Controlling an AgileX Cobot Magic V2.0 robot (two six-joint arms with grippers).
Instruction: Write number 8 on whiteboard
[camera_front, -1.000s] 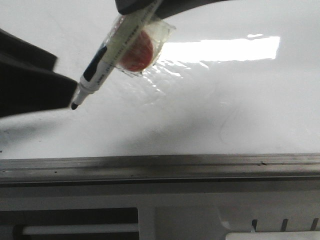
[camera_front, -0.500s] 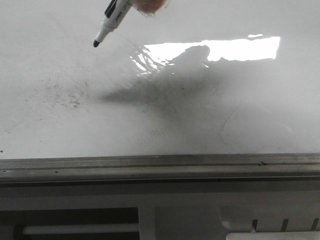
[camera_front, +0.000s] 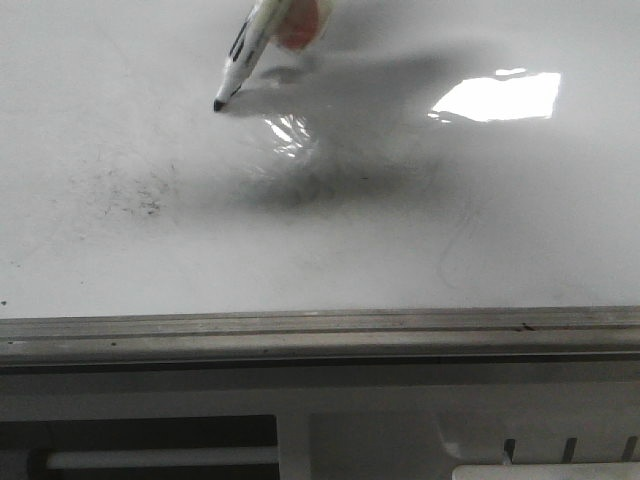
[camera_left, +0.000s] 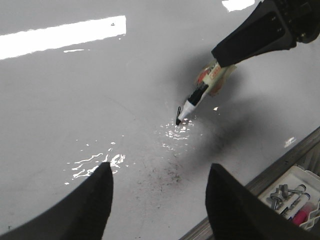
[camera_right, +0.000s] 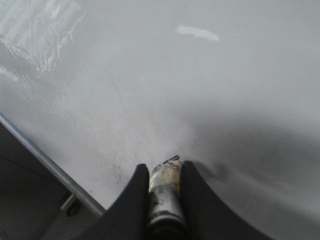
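Contact, or something very close to it, was the state of things: the marker (camera_left: 194, 98) tip sat at the whiteboard (camera_front: 520, 230) surface, meeting its own shadow, slanting down ahead of the right gripper (camera_right: 163, 181). That gripper was clamped narrowly on the marker barrel, its two dark fingers (camera_right: 131, 200) pressing either side, with a lump of reddish padding and clear tape wrapped where pen and jaws met. In the right wrist view a tiny dark tick showed just past the pen's end; it was the first bit of ink.

No number 8 was visible on the board in any view, only a short, curved black stroke at the tip, and faint grey specks and smudges nearer the grey edge rail (camera_front: 320, 328), on the near side of the tip. So the step in hand looked like the very start of the stroke.

The left gripper (camera_left: 159, 200) hung with its jaws spread wide, holding nothing, well back from the pen.

The next move would likely call for steady light pressure while sweeping a first loop, keeping the tip from lifting or skidding on the glossy surface.
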